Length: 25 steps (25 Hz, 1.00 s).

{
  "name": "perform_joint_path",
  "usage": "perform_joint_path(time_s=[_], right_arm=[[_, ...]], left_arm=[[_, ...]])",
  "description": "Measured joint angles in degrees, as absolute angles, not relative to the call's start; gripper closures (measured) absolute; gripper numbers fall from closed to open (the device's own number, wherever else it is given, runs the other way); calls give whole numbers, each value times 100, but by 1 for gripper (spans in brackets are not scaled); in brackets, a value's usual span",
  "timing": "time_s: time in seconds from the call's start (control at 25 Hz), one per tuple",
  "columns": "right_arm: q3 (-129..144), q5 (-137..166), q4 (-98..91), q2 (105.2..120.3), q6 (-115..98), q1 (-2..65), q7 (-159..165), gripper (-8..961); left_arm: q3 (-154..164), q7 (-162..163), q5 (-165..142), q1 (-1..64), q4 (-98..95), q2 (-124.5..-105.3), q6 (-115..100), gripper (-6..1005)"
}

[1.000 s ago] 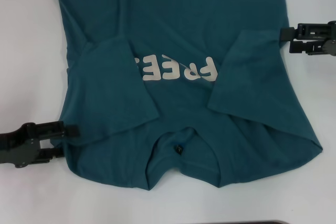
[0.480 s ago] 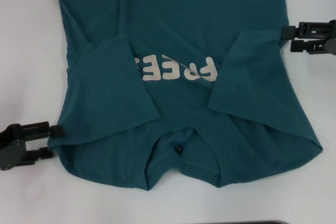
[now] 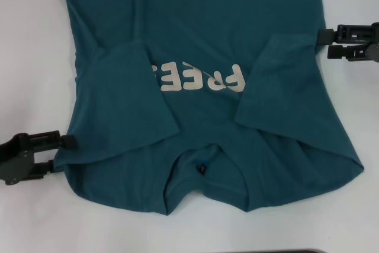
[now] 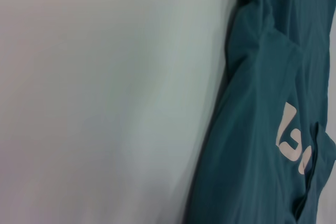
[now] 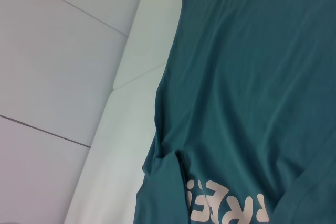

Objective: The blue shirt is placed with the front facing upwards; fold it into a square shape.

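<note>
The blue shirt (image 3: 195, 39) lies flat on the white table, collar (image 3: 201, 164) toward me and off-white letters (image 3: 198, 78) on the chest. Both short sleeves are folded inward over the chest, one on the left (image 3: 127, 96) and one on the right (image 3: 284, 81). My left gripper (image 3: 64, 154) sits at the shirt's near left edge, open, with nothing between its fingers. At the shirt's right edge, beside the folded sleeve, my right gripper (image 3: 325, 44) is open too. The wrist views show only the blue shirt (image 4: 262, 129) (image 5: 252, 77), the table and, in the right one, grey wall panels.
White table (image 3: 29, 57) extends left of the shirt, with a narrower strip on the right. A dark strip (image 3: 266, 251) shows at the near edge. In the right wrist view, the table's far edge (image 5: 131, 77) meets grey wall panels (image 5: 52, 66).
My left gripper has drawn back slightly to the left, still at the shirt's edge. The right gripper stayed where it was. The shirt has not moved.
</note>
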<state>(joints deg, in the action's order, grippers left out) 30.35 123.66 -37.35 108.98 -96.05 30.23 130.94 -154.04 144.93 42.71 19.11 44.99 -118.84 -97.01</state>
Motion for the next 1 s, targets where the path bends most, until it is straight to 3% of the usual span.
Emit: perform_joint_path(time_s=[0.76, 1.0], right_arm=[[2979, 12366, -3737, 10898, -9640, 3016, 13088, 36], [2970, 12366, -3735, 10895, -9642, 3014, 13081, 36]], left_arm=[[-15159, 14530, 4275, 1970, 4524, -11931, -9828, 220], [-15186, 14531, 4314, 1976, 4550, -11935, -9874, 370]])
